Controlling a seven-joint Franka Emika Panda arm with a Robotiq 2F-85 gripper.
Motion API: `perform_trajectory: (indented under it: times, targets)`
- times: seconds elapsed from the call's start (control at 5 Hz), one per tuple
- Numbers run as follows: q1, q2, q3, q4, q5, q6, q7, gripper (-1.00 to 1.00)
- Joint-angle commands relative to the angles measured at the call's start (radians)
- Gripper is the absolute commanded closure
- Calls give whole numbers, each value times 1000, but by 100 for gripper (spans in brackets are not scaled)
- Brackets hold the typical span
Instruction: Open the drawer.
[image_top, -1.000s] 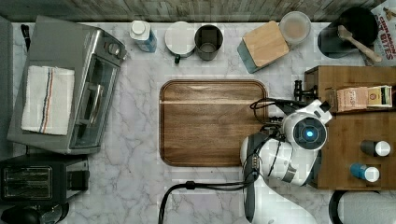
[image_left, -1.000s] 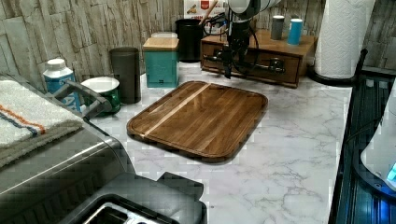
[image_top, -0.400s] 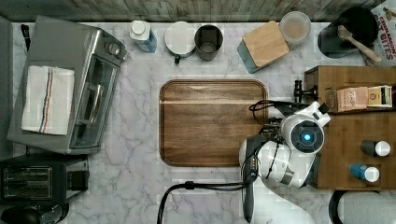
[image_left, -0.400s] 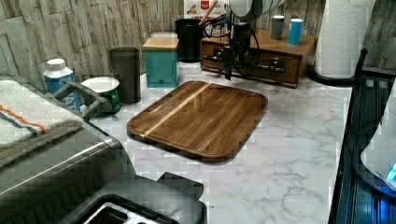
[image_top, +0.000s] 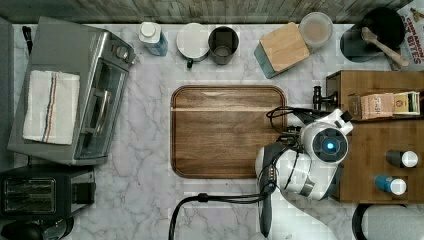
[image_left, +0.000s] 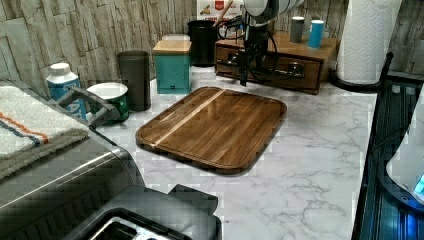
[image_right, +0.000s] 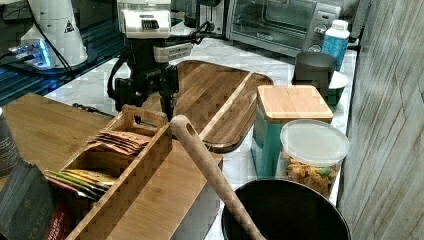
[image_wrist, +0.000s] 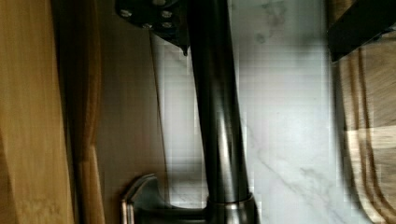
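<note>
- Little has moved in the past second: in the top view the arm's wrist has only drifted slightly toward 9 o'clock and back, and in the left view the gripper (image_left: 248, 70) hangs at the same spot on the cabinet (image_top: 380, 145) front.
- In the left view, the drawer (image_left: 270, 67) still looks flush with its cabinet, so no pull has begun.
- That cabinet stands on the marble surface (image_top: 150, 200), at 3 o'clock from the wooden cutting board (image_top: 227, 132) in the top view, with the drawer front facing 9 o'clock.
- In the wrist view the black bar handle (image_wrist: 217, 116) runs lengthwise between the fingers.
- One of the fingers (image_wrist: 156, 18) sits in the gap between bar and drawer front.
- Its partner is well apart on the outer side, over the marble.
- So the fingers are apart, straddling the bar but not clamped on it.
- My reading is that the approach is finished and the arm has settled for the grasp.
- What likely remains is to close on the bar and draw it toward 9 o'clock in the top view, over the cutting board.
- The inner finger has little room behind the bar, so it could scrape the drawer front as it closes.
</note>
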Motion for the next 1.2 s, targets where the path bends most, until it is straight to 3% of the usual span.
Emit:
perform_trajectory:
  times: [0.2, 0.6, 1.2]
  targets:
    - [158, -39, 230, -84, 143, -99, 47, -100]
    - [276, -75, 278, -93, 148, -134, 237, -100]
    - [364, -120, 284, -85, 137, -189, 344, -100]
